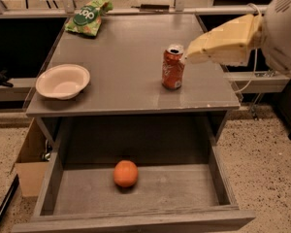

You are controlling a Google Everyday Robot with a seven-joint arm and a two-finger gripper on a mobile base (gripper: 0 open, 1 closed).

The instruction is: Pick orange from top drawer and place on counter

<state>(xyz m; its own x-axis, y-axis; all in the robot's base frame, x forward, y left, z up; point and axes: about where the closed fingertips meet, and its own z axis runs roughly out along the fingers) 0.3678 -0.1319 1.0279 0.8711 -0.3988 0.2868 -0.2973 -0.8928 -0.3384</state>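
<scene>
The orange (125, 173) lies on the flat grey bottom of the top drawer (194, 191), a little left of its middle. The drawer is pulled fully out below the counter (121, 67). My gripper (191, 53) hangs above the counter's right side, its yellowish tip close beside the top of a red-orange soda can (173, 67). The gripper is well above and to the right of the orange. Nothing shows in its grasp.
A white bowl (63, 80) sits at the counter's left edge. A green chip bag (88, 15) lies at the back left corner. A cardboard box (29, 161) stands on the floor left of the drawer. My white arm (283, 30) fills the right side.
</scene>
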